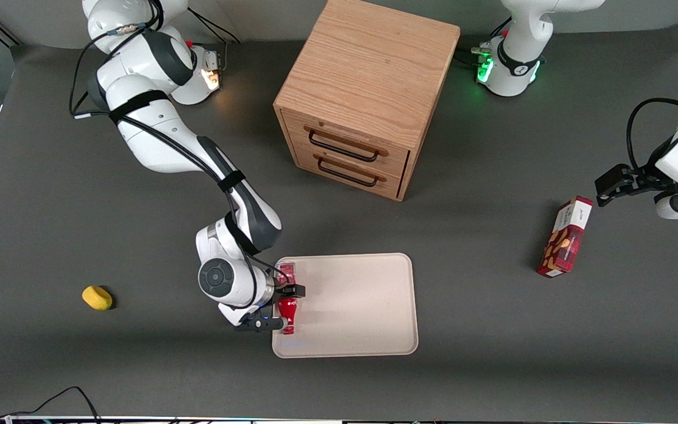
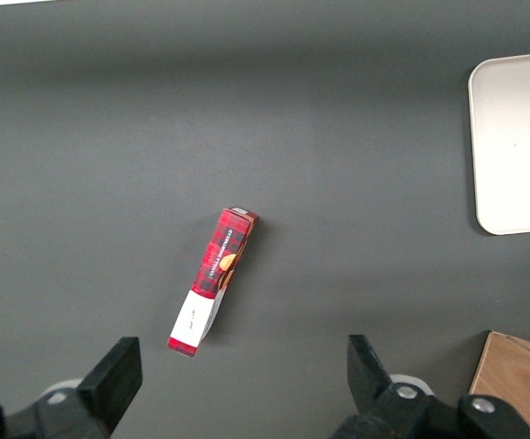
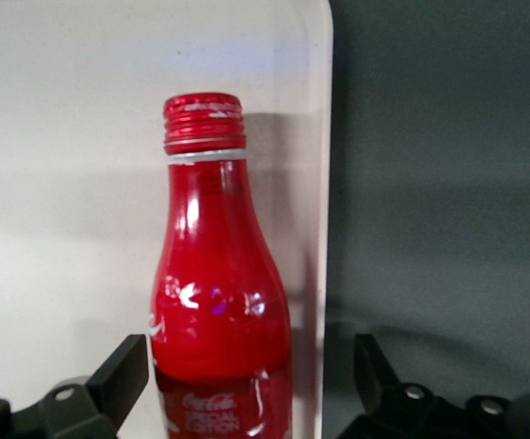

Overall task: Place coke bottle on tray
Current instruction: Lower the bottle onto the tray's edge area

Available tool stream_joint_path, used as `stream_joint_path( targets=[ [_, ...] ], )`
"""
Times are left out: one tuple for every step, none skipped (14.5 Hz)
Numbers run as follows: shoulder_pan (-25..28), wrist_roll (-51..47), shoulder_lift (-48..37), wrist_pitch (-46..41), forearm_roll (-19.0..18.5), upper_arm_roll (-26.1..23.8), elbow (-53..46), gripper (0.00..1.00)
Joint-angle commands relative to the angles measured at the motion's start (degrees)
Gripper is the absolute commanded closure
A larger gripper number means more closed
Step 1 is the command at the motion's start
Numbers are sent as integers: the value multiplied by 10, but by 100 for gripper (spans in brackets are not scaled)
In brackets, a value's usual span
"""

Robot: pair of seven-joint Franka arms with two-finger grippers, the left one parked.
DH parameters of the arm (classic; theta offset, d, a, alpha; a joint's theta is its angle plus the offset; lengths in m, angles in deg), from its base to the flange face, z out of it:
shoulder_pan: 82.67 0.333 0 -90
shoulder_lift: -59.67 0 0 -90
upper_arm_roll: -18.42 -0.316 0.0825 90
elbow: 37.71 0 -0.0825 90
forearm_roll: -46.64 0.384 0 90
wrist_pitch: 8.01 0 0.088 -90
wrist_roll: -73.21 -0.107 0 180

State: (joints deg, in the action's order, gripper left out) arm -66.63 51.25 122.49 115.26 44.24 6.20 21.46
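From the front view, we are seeing the right arm's gripper (image 1: 277,306) hanging over the working arm's end of the tray (image 1: 362,306), with the coke bottle (image 1: 287,311) lying between its fingers, cap pointing toward the front camera. The bottle is sitting just inside the tray's rim, very close to the edge. We are judging that this is the main risk: if the bottle is released here it may roll over the low rim onto the worktop (image 1: 80,365), or be nudged off as the fingers are pulling away. This view is also showing us the wooden drawer cabinet (image 1: 368,100), the yellow object (image 1: 97,297) toward the working arm's end, and the snack box (image 1: 565,237) toward the parked arm's end.

From the left wrist view, we are seeing only the red-and-white snack box (image 2: 212,282) lying flat, a corner of the tray (image 2: 516,146) and a corner of the cabinet (image 2: 516,384); neither bottle nor working gripper is appearing here.

From the right wrist view, we are seeing what the others are hiding: the bottle (image 3: 217,302) with its red cap and white lettering, and the tray rim (image 3: 324,137) running just beside it. The fingers (image 3: 123,370) are standing spread, with gaps showing on both sides of the bottle, so they are not pinching it. A loose round bottle beside a low rim is what worries us.
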Motion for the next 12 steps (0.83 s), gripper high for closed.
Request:
stream_joint_path(
  targets=[
    [8,11,3,1,8,9,-12,0],
    [8,11,2,1,9,9,-12,0],
    [9,11,0,0,9,9,-12,0],
    [8,11,-2,0,8,9,-12,0],
    [8,12,-9,-4,7,9,-12,0],
    [8,12,-19,-8,-3,9,-12,0],
    [7,12,-25,-17,-19,8,-6,0],
    [7,12,-31,-21,-27,7,-3,0],
    [7,12,-35,-22,-28,7,0,0],
    [8,12,-38,-22,-28,6,2,0],
    [7,11,-43,-22,-28,4,5,0],
    [7,4,-62,-25,-27,2,18,0]
  ],
)
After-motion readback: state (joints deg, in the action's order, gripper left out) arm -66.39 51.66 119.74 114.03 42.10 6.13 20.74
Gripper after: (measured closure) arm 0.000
